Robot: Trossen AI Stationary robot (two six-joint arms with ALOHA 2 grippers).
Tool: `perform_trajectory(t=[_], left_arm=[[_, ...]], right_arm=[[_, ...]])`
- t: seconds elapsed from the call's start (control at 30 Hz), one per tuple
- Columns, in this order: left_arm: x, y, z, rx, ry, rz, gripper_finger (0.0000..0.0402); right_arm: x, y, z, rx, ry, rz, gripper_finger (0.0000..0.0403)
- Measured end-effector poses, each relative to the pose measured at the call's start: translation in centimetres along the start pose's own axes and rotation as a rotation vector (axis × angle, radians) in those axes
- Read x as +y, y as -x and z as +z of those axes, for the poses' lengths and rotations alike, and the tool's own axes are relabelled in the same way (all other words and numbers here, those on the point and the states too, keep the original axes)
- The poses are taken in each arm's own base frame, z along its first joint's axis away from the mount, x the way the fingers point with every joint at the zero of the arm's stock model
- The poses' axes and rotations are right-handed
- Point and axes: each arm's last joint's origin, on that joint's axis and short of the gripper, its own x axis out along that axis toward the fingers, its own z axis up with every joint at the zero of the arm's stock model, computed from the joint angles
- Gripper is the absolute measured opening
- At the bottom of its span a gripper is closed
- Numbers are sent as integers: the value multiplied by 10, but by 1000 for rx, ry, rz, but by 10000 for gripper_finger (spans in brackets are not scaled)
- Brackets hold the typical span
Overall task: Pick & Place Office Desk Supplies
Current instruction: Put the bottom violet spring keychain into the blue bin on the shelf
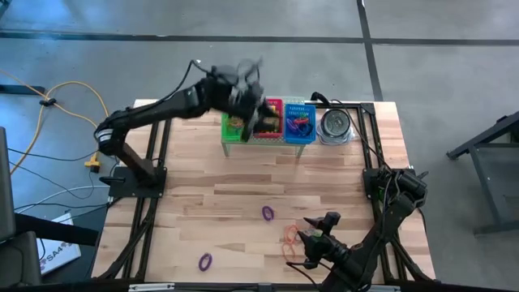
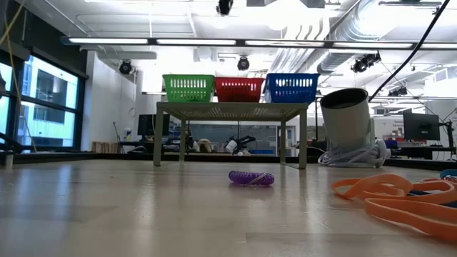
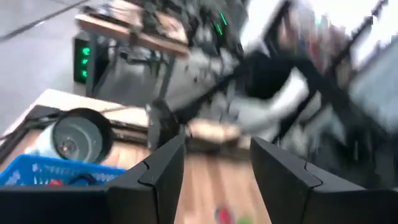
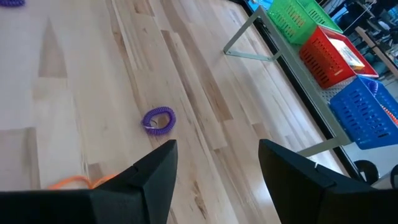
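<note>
- Left gripper (image 1: 258,113) is up at 12 o'clock on the table (image 1: 203,195), over the basket rack, abt. at the seam of the green basket (image 1: 234,126) & red basket (image 1: 272,120). Left wrist view: fingers (image 3: 163,171) parted, nothing between them. Looks like a drop-off just made or a retreat, a judgement only.
- Blue basket (image 1: 299,122) holds a tangle of bands; round tin (image 1: 335,123) sits just at its 3 o'clock.
- Right gripper (image 1: 310,247) is low at 5 o'clock on the table, pointing toward 9 o'clock. Fingers (image 4: 152,174) spread apart, empty.
- Loose supplies on the wood: purple band (image 1: 268,212) near centre, orange bands (image 1: 290,236) just beside the right gripper, 2nd purple band (image 1: 205,261) at 7 o'clock near the front edge.
- Key relation: the orange bands lie closest to the right gripper, abt. its 10 o'clock in the high view; the centre purple band lies a bit farther the same way. In the right wrist view that band (image 4: 158,121) sits ahead and to the left, just beyond the left finger's tip, long axis roughly crosswise to them.
- Right arm is far nearer to all loose bands than the left; prob. the right arm's pick next.
- Risk: bands are thin & flat, so fingers must go right down to the wood.
</note>
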Motion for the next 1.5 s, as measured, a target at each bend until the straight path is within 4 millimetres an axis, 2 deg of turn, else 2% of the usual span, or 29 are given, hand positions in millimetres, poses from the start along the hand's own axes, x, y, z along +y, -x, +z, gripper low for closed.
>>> perform_trajectory(t=[0.13,0.27,0.33,0.47,0.57,0.67,0.8,0.93,1.13,1.27,1.33,1.5], left_arm=[[-47,-6,-25,202,-176,55,179],[-83,-12,-60,462,-228,208,179],[-102,-16,-76,557,-202,227,179],[-142,-26,-104,679,-113,125,179],[-167,-28,-118,732,-156,77,179],[-183,-31,-128,741,-259,90,179],[-187,-34,-134,743,-363,136,179],[-180,-39,-139,782,-392,152,179],[-154,-40,-148,921,-321,207,179],[-139,-40,-156,980,-248,180,179],[-131,-40,-165,1004,-187,184,179],[-120,-25,-202,1148,-49,294,179]], right_arm=[[1,0,0,-1,-12,8,215],[1,0,1,-18,-17,4,215],[2,-2,3,-47,-39,-4,215],[4,-10,11,-119,-93,-31,215],[7,-20,13,-127,-103,-57,215],[6,-34,15,-24,-127,-44,215],[2,-53,20,121,-181,-12,215],[4,-59,15,119,-159,-14,215],[5,-70,-9,163,-120,-54,215],[6,-72,-13,209,-131,-41,215],[6,-74,-12,242,-140,-29,215],[7,-74,-12,269,-150,-10,215]])
